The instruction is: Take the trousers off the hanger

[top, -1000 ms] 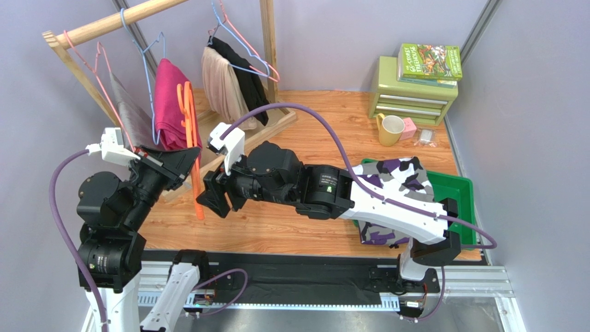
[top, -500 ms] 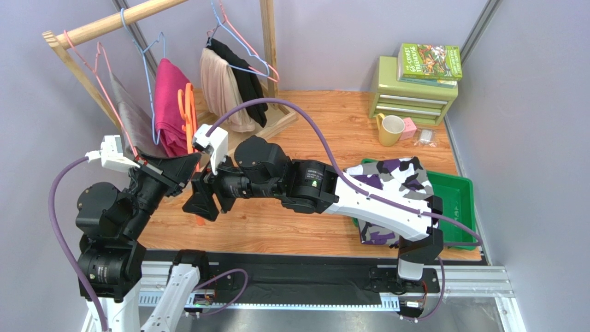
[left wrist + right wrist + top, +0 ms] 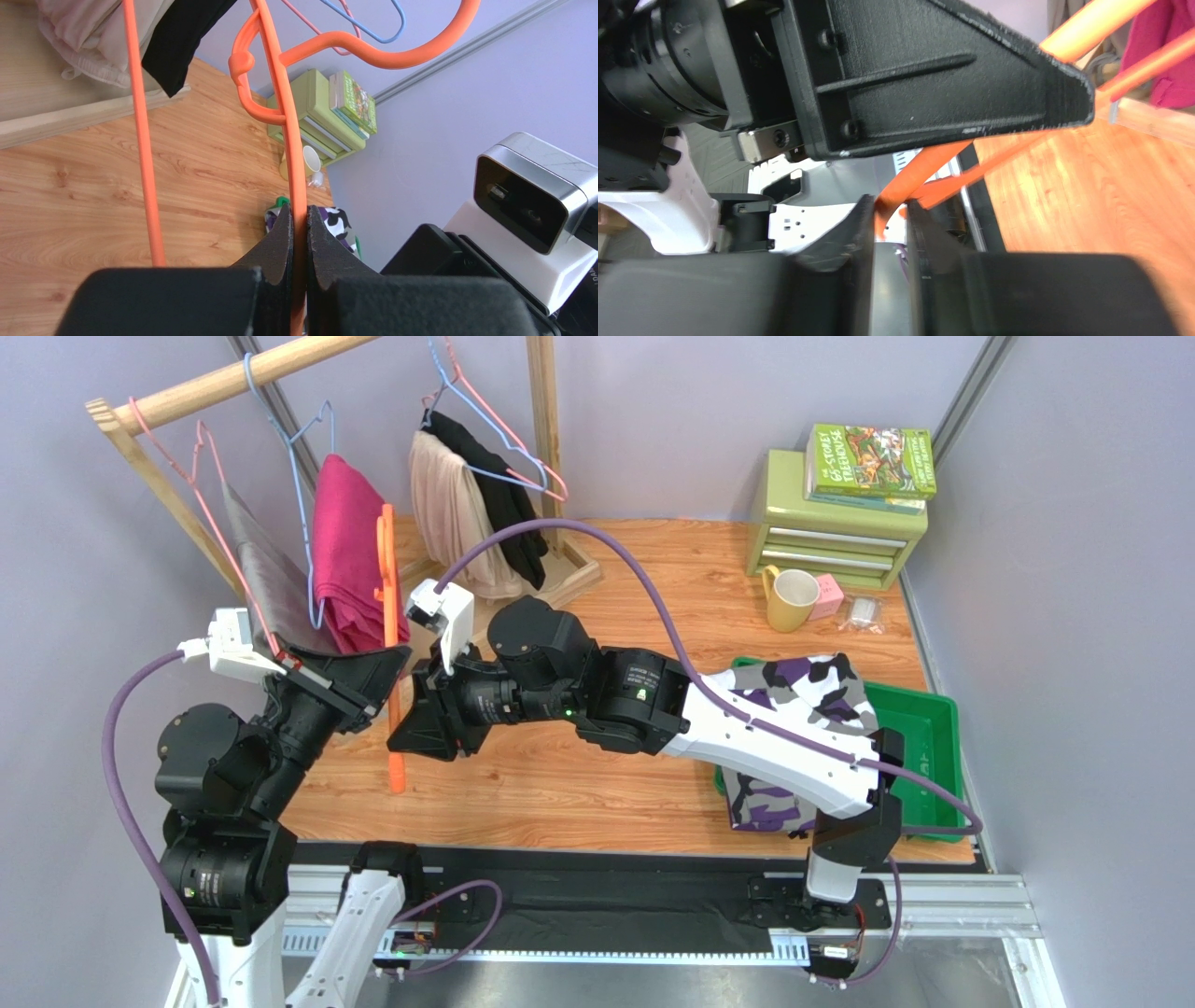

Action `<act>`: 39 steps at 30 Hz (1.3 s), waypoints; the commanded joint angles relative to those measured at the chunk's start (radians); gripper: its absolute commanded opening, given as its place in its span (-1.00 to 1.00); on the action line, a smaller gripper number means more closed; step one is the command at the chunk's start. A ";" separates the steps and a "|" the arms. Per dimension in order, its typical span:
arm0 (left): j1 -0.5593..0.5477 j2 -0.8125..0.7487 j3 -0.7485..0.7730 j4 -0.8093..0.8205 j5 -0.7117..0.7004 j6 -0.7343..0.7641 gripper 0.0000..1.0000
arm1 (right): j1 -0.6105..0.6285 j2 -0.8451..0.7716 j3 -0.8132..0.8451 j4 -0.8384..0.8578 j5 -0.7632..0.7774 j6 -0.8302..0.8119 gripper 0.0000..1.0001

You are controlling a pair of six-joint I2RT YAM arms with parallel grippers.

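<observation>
The left gripper (image 3: 300,213) has its black jaws pressed together on a bar of the bare orange plastic hanger (image 3: 292,175), which rises upward from the grip. The right gripper (image 3: 889,203) reaches in from the right and pinches a lower corner of the same hanger, one finger on each side of it. The two grippers sit close together above the wooden tabletop (image 3: 561,798). Behind the hanger, the plain magenta pink cloth trousers (image 3: 337,546) hang folded below the slanted wooden rail (image 3: 239,378). Well apart at the right, the folded camouflage-patterned purple, white and black cloth trousers (image 3: 807,686) lie over the near-left part of the green plastic tray (image 3: 933,721), partly hidden by the right arm.
</observation>
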 commanded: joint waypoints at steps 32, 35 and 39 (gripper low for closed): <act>-0.004 0.026 -0.032 0.113 0.008 -0.103 -1.00 | -0.117 -0.200 -0.118 -0.014 -0.015 0.069 -0.50; -0.004 0.064 0.014 0.082 -0.089 -0.119 -1.00 | -0.117 -0.291 -0.156 -0.085 0.116 0.049 -0.19; -0.004 0.162 0.108 0.053 -0.156 -0.134 -1.00 | -0.117 -0.438 -0.299 -0.129 0.244 0.040 -0.08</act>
